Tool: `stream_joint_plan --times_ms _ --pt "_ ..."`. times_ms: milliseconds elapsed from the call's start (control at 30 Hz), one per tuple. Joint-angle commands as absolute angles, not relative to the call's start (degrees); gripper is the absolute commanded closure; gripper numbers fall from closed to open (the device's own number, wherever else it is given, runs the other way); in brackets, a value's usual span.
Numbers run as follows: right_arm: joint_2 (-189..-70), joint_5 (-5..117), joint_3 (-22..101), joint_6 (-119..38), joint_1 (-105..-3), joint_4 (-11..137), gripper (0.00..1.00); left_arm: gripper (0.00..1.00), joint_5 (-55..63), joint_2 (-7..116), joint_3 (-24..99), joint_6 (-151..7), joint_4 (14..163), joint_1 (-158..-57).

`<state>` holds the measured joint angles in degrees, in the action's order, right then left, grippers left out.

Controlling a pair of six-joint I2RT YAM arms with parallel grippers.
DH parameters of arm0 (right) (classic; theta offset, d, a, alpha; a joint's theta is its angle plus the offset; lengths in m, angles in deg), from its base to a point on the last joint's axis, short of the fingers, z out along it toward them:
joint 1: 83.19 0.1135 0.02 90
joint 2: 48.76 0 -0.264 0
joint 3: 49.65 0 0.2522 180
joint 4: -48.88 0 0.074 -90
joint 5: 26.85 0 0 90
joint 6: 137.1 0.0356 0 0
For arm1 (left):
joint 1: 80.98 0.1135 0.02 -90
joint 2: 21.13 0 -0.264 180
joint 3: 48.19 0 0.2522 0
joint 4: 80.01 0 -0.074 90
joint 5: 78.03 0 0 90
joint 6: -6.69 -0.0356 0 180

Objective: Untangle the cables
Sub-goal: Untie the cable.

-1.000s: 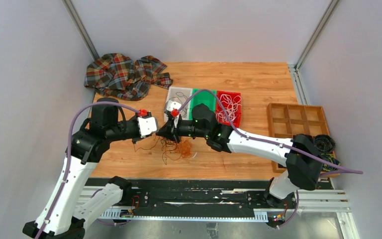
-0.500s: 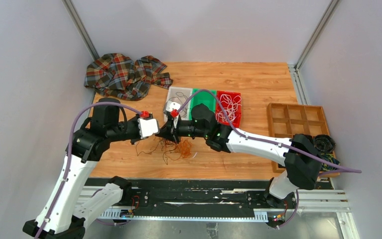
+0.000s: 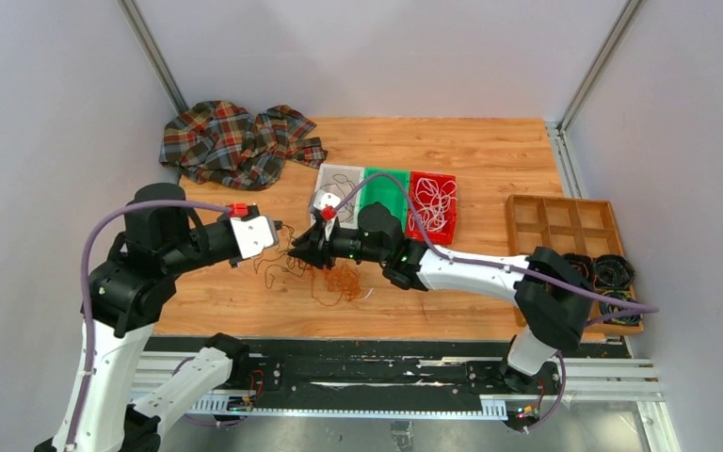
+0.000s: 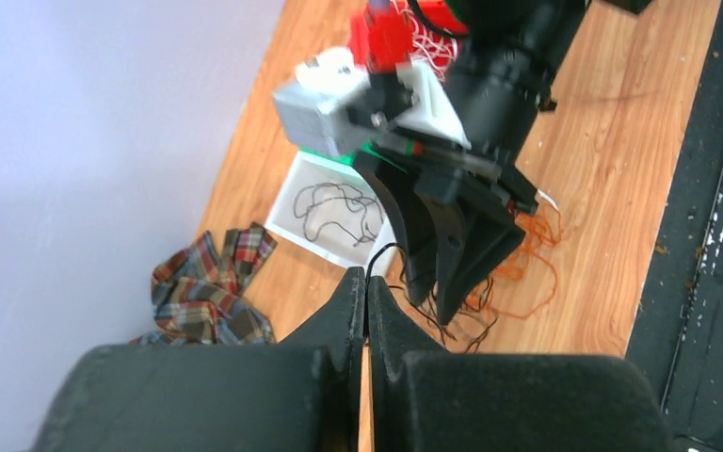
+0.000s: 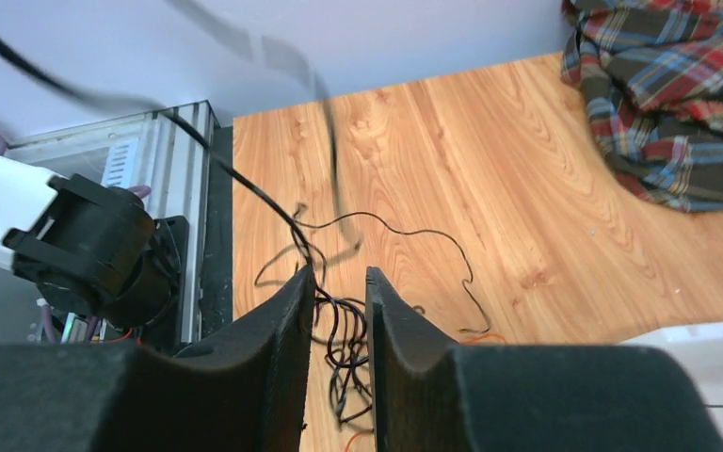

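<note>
Left gripper (image 4: 367, 276) jaws are seen clamped on a black cable (image 4: 386, 251); right gripper (image 5: 339, 278) jaws are held narrowly apart above tangled cables (image 3: 334, 280) on the surface (image 3: 490, 160).

- I see bright, even light, soft shadows
- Right wrist view: black cable (image 5: 331, 160) blurs across upper centre
- Left wrist fingers (image 4: 245, 395) out of focus

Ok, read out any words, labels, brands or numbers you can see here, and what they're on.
No readable text in any view.
Grey plastic bin, green plastic bin, red plastic bin: no print shows.
Wooden compartment tray: blank.
Plaid cloth: pattern only.
Thin tangled cables: unmarked.
</note>
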<state>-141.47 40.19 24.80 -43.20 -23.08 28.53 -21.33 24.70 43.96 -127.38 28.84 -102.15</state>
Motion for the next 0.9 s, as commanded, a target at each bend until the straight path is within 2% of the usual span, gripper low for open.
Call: stream_joint_plan --times_ms 0,333,633,867 --pt "-144.1 42.6 21.7 -40.6 -23.3 21.8 0.73 1.00 -22.3 24.7 48.1 -125.7 28.3 -102.1" --pt "-148.0 47.8 14.5 -38.1 -23.4 12.5 0.80 0.99 -21.0 28.2 58.8 -128.7 28.4 -102.2" --pt "-149.7 52.8 9.6 -38.0 -23.4 8.9 0.81 0.99 -15.5 32.9 72.1 -139.3 28.7 -102.1" --pt "-148.6 55.2 6.6 -37.5 -23.4 7.0 0.80 1.00 -12.0 34.0 77.2 -139.1 35.2 -102.1"
